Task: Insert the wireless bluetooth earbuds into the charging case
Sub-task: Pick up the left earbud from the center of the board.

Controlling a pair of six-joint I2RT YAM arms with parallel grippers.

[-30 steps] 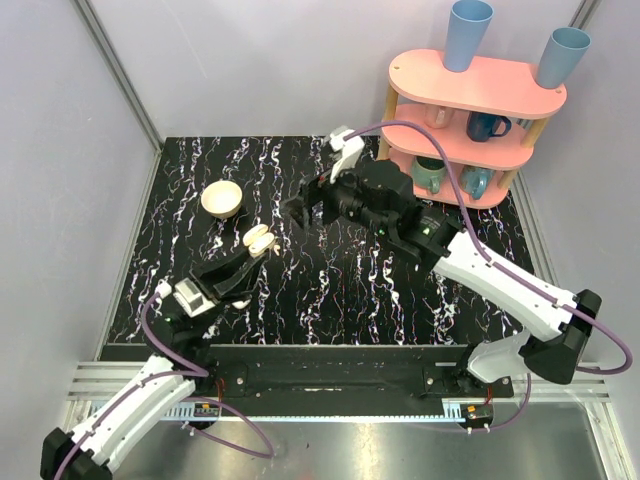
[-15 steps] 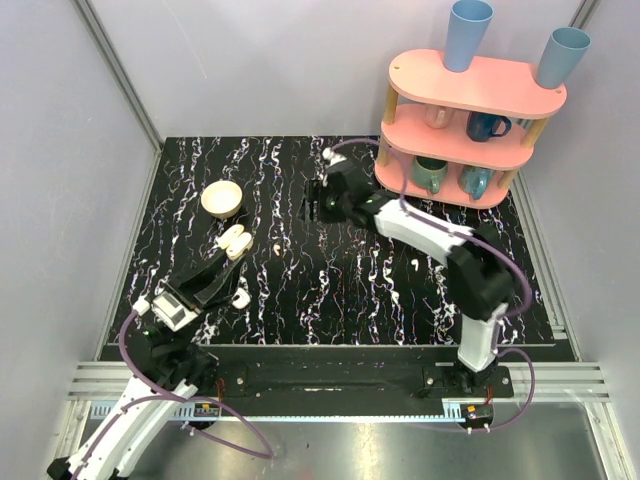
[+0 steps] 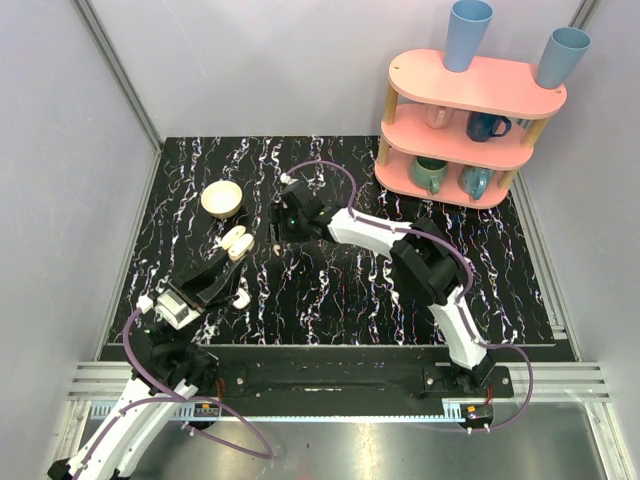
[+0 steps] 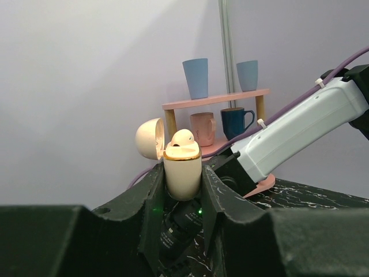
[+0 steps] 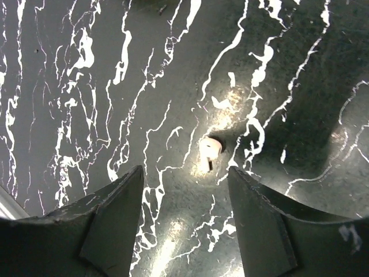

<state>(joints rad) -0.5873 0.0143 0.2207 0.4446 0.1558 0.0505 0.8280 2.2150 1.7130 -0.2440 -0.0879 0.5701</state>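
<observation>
My left gripper [image 4: 182, 176] is shut on the cream charging case [image 4: 182, 173] and holds it upright above the table. The case lid [image 4: 149, 138] is open, and one white earbud [image 4: 183, 137] sits in the top. In the top view the case [image 3: 237, 243] is at the left middle. My right gripper [image 5: 184, 170] is open, pointing down just above the table. A loose white earbud [image 5: 210, 149] lies on the marble just beyond its fingertips, untouched. In the top view the right gripper [image 3: 284, 226] hovers right of the case, with that earbud [image 3: 276, 248] below it.
A wooden bowl [image 3: 222, 198] sits at the back left. A pink shelf [image 3: 465, 130] with mugs and blue cups stands at the back right. A small white piece [image 3: 241, 297] lies beside my left gripper. The right arm stretches across the table's middle.
My right gripper has swung from the back middle leftward and down over the loose earbud. The left gripper drew back slightly with the case, then held still.
</observation>
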